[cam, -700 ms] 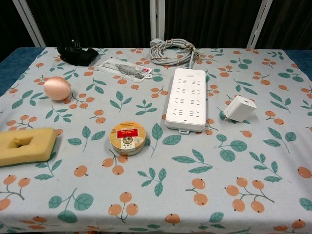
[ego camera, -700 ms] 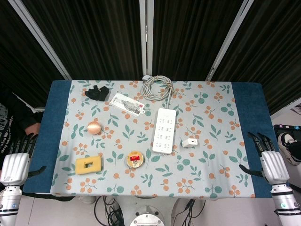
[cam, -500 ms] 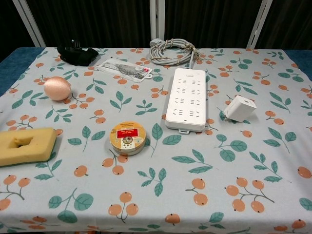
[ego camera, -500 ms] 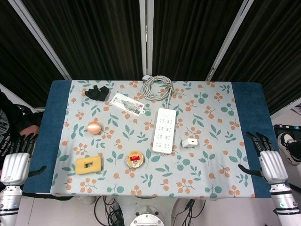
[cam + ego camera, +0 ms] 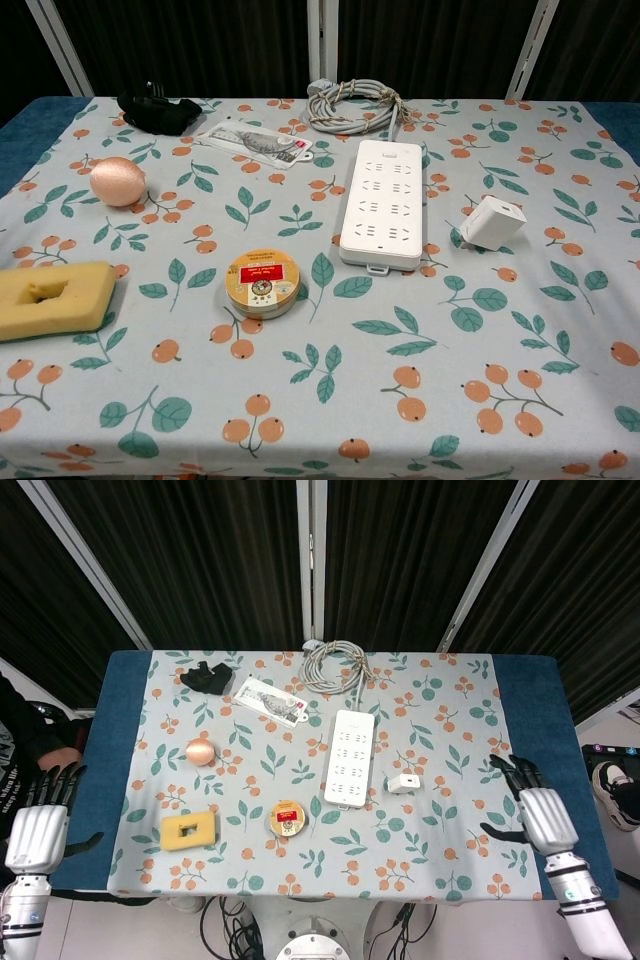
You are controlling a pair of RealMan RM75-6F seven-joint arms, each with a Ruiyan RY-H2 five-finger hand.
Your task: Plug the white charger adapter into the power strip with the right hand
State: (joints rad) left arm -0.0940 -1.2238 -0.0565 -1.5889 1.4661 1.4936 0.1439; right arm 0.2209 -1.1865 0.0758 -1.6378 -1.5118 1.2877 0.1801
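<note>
The white charger adapter (image 5: 404,782) (image 5: 492,222) lies on the floral cloth just right of the white power strip (image 5: 348,757) (image 5: 383,203), apart from it. My right hand (image 5: 535,811) hovers over the cloth's right edge, fingers spread, holding nothing, well right of the adapter. At the left table edge my left hand (image 5: 38,824) is open and empty. Neither hand shows in the chest view.
The strip's coiled grey cable (image 5: 332,666) lies at the back. A black object (image 5: 206,676), a flat packet (image 5: 269,700), a pink egg-shaped ball (image 5: 200,751), a yellow sponge (image 5: 188,830) and a round tin (image 5: 286,818) occupy the left half.
My right hand has moved left and forward, from over the table's right border to the cloth's right edge. The left hand shifted slightly. Objects on the cloth stayed put.
</note>
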